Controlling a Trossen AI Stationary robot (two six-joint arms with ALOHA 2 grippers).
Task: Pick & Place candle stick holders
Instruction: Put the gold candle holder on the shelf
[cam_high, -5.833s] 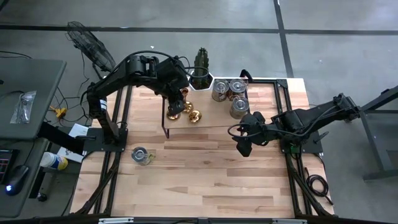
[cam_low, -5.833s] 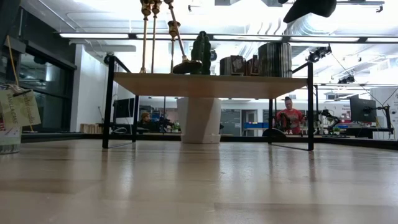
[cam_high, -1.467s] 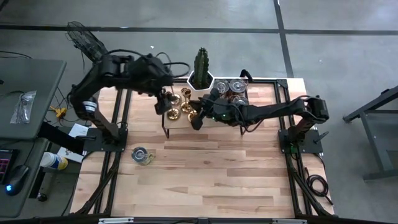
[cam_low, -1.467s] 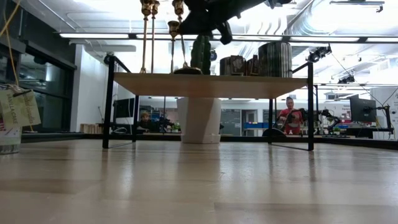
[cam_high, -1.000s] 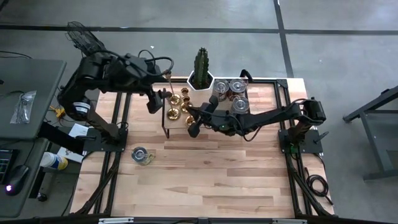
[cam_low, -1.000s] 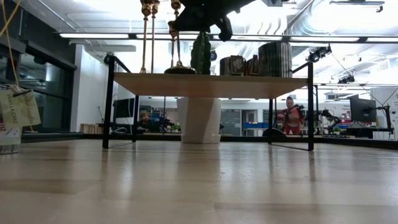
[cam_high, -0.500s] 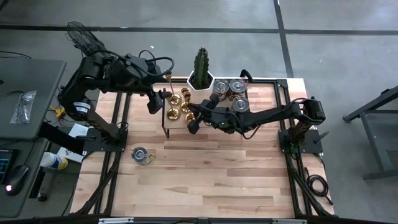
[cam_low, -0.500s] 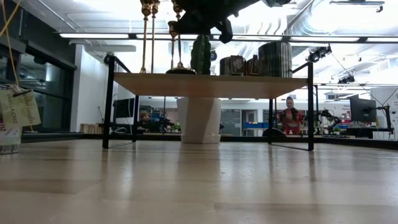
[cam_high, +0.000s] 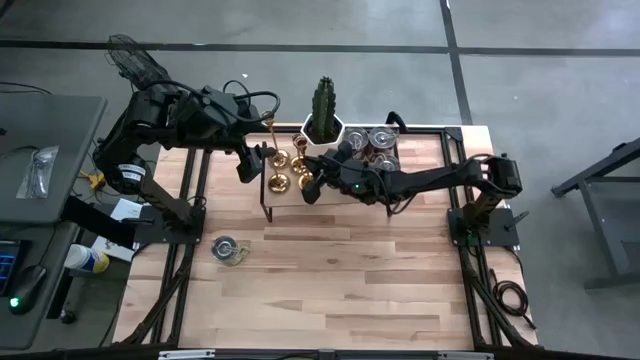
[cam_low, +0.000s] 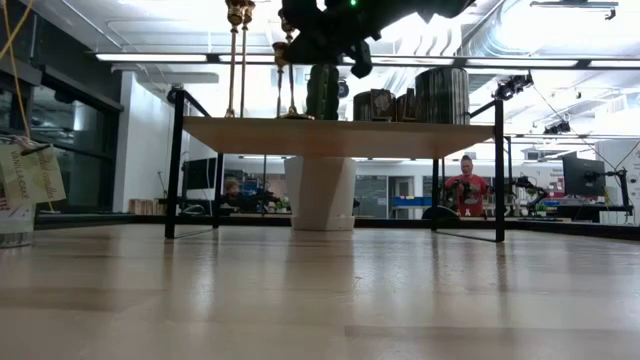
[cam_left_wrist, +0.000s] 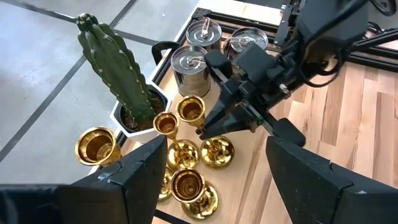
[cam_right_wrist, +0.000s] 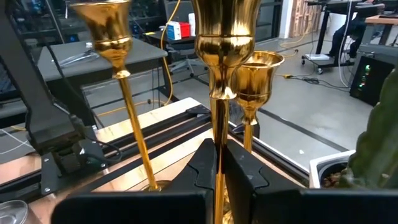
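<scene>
Several gold candle stick holders (cam_left_wrist: 186, 185) stand upright on their round bases on a small raised wooden shelf (cam_low: 340, 125) at the table's far side. My right gripper (cam_high: 312, 188) reaches in from the table's right and is shut on one holder (cam_right_wrist: 225, 25) among them. My left gripper (cam_high: 247, 165) hovers open just left of the shelf, above the holders and touching nothing. In the low view the tall stems (cam_low: 237, 60) rise above the shelf beside the right gripper (cam_low: 330, 35). My right gripper pinches the thin stem (cam_right_wrist: 217, 134) of one candle stick holder between its two fingers, below the cup. The fingers come roughly level from the table's right and lie across the stem. The holder stands upright; whether its base (cam_left_wrist: 216, 151) rests on the shelf, I cannot tell.
A green cactus in a white pot (cam_high: 322, 110) stands just behind the holders. Silver lidded tins (cam_high: 370, 150) crowd the shelf's right part. A small glass jar with a tag (cam_high: 228, 250) sits on the wooden table at near left. People show in the room behind.
My right gripper has moved well over toward the table's far edge and the cactus and shut on a holder. The holder has stayed upright.
</scene>
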